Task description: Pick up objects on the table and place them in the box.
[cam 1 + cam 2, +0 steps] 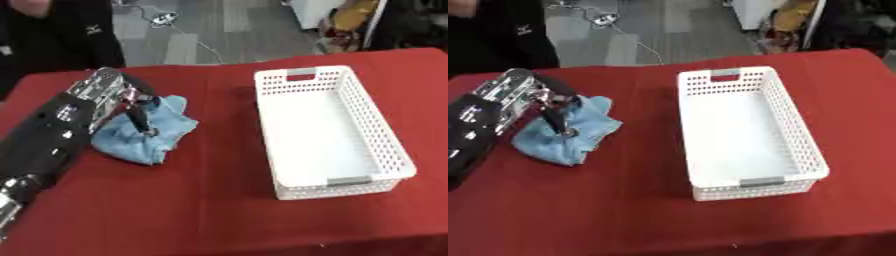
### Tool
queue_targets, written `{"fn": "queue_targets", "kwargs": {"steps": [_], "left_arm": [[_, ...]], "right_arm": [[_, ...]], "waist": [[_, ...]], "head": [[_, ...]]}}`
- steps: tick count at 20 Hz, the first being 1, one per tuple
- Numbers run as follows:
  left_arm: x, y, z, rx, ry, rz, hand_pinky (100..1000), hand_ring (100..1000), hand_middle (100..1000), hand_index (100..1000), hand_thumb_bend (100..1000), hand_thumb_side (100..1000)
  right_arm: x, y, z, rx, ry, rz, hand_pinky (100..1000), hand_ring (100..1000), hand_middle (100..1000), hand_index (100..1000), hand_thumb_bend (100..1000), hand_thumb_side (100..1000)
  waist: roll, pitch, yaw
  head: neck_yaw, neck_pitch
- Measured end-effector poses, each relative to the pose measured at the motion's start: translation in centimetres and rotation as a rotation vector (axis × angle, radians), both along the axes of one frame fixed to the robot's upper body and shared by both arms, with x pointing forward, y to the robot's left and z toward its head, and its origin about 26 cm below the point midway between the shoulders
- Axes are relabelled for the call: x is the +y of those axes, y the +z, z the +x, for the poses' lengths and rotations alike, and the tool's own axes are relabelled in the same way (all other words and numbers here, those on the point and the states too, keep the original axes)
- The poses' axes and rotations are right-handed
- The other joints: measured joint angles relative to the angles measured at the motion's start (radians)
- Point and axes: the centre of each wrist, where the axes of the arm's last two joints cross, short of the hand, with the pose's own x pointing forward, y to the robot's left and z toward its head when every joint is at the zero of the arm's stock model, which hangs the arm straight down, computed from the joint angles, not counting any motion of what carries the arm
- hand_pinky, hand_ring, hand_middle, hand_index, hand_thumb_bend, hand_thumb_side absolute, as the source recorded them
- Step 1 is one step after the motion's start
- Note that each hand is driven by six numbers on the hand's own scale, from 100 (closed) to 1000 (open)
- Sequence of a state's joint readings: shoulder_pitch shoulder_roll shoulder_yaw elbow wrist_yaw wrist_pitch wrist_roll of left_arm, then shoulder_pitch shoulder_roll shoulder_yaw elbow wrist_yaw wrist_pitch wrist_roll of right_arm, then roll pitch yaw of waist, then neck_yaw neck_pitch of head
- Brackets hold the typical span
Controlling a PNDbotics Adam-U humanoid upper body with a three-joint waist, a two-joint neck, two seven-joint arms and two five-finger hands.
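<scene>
My left hand [105,97] is at the blue cloth [144,132], which is beneath my fingers, though I cannot tell whether it is gripped; the white box [328,130] off to its right holds nothing yet.

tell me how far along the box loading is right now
Nothing looks done yet: the white perforated basket shows nothing inside. In hand: the left hand is over the crumpled light blue cloth on the red tablecloth, fingers reaching down to it; I cannot tell whether it is gripped. Left: lifting the cloth, carrying it over to the basket and dropping it in. The right hand is not in view.
</scene>
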State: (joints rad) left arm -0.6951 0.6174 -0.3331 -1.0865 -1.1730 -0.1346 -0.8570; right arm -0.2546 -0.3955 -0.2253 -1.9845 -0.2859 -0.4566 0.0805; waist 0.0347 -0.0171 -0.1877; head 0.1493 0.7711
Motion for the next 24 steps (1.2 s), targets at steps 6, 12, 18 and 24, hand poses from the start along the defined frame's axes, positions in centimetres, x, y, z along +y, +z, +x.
{"fn": "queue_targets", "kwargs": {"steps": [6, 12, 18, 24], "left_arm": [[0.3, -0.9, -0.1, 0.013, 0.02, -0.053, 976, 1000, 1000, 1000, 911, 936], [0.3, -2.3, -0.1, 0.017, 0.027, -0.09, 971, 1000, 1000, 1000, 906, 894], [0.5, -4.4, -0.3, 0.08, 0.062, -0.108, 961, 1000, 968, 1000, 911, 868], [0.7, -5.0, -0.2, 0.095, 0.093, -0.128, 720, 666, 719, 779, 894, 820]], "right_arm": [[0.0, 0.0, 0.0, -0.001, 0.0, 0.0, 839, 865, 836, 944, 100, 1000], [0.0, 0.1, 0.0, -0.003, 0.001, 0.0, 839, 865, 836, 944, 100, 1000], [0.1, 0.2, 0.1, -0.006, 0.002, 0.0, 839, 865, 836, 944, 100, 1000], [0.1, 0.2, 0.1, -0.007, 0.003, 0.0, 839, 865, 836, 944, 100, 1000]], "waist": [[-0.001, 0.003, 0.0], [-0.002, 0.005, 0.0], [-0.004, 0.009, 0.0], [-0.004, 0.007, -0.001]], "head": [[0.0, 0.0], [0.0, 0.0], [0.0, 0.0], [0.0, 0.0]]}}
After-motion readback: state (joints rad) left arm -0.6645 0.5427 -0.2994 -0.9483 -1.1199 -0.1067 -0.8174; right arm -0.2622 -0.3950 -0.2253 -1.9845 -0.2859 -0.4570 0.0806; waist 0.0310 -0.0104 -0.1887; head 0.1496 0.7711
